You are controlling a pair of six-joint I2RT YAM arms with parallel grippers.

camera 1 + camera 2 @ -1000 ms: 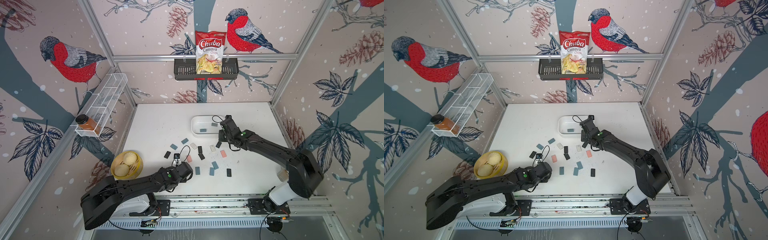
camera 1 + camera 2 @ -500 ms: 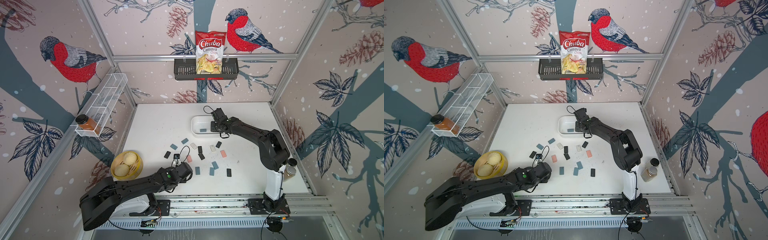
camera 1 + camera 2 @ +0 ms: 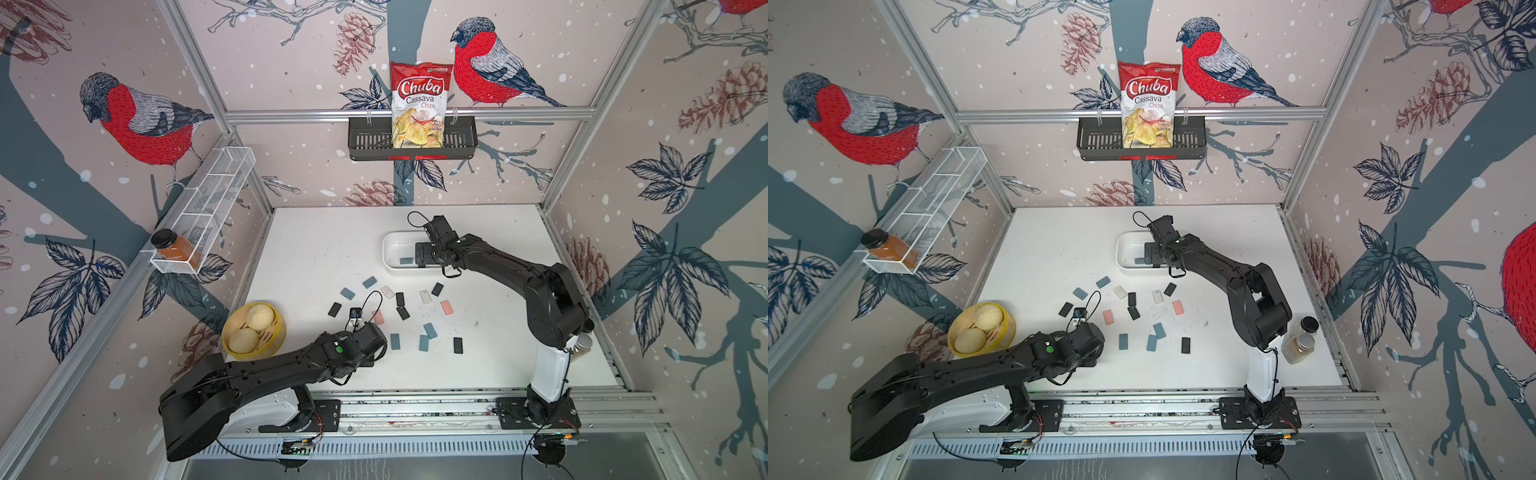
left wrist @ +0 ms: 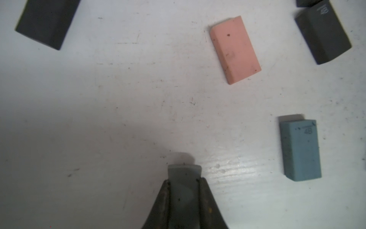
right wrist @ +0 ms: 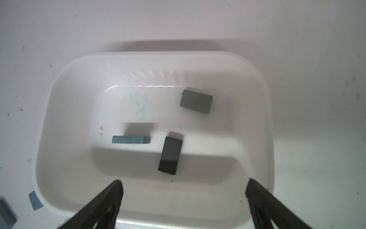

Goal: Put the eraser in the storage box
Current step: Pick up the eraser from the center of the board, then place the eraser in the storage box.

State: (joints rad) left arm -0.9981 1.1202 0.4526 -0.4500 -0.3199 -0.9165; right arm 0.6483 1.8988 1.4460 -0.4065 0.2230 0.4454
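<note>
Toward the far edge of the desk (image 3: 316,249), a little right of its middle, sits the box (image 3: 389,245). The right hand (image 5: 184,182) hangs over the end of the box nearer the right edge. Its jaws are spread wide and hold nothing.

Three erasers are inside the box, all apart from one another: a blue eraser (image 5: 130,139), a black eraser (image 5: 170,155) and a grey eraser (image 5: 196,101). Whether the black one is resting on the floor of the box cannot be told. In both top views only the blue one shows beside the hand; the arm hides the others.

The left hand (image 4: 184,179) is over the front half of the desk, left of the middle and well apart from the box. Its jaws are clamped on a greenish-grey eraser (image 4: 184,172), whose end sticks out past the fingertips (image 4: 204,184) just above the desk. Near it lie a pink eraser (image 4: 235,49) and a teal eraser (image 4: 300,148), neither touching it.

Loose erasers (image 3: 430,331) in black, blue, pink and white are scattered across the middle of the desk, between the box and the front edge. A yellow steamer (image 3: 253,330) with buns stands at the left edge near the front corner. Two bottles (image 3: 1302,336) stand at the right edge near the front corner, behind the right arm.
</note>
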